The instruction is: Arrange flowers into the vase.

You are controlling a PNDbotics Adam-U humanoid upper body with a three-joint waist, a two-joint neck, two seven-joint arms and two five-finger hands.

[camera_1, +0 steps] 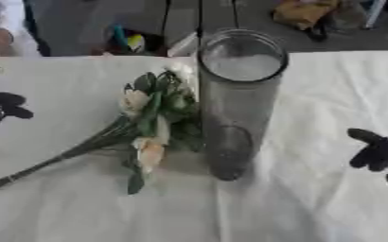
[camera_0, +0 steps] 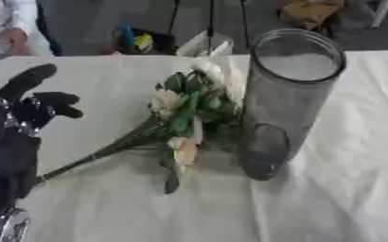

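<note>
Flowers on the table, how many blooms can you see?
3 at least: a cream bloom left in the bunch, a white one at the top by the glass vase, a peach one lowest. Leaves may hide more.

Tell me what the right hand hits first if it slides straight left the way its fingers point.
Probably the vase: the right hand points left at its lower part, with bare cloth between. Depth is unclear.

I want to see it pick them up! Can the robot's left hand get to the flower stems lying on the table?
Probably yes. The left hand is open beside the bunch of cream flowers with green stems, with only bare white tablecloth between.
</note>
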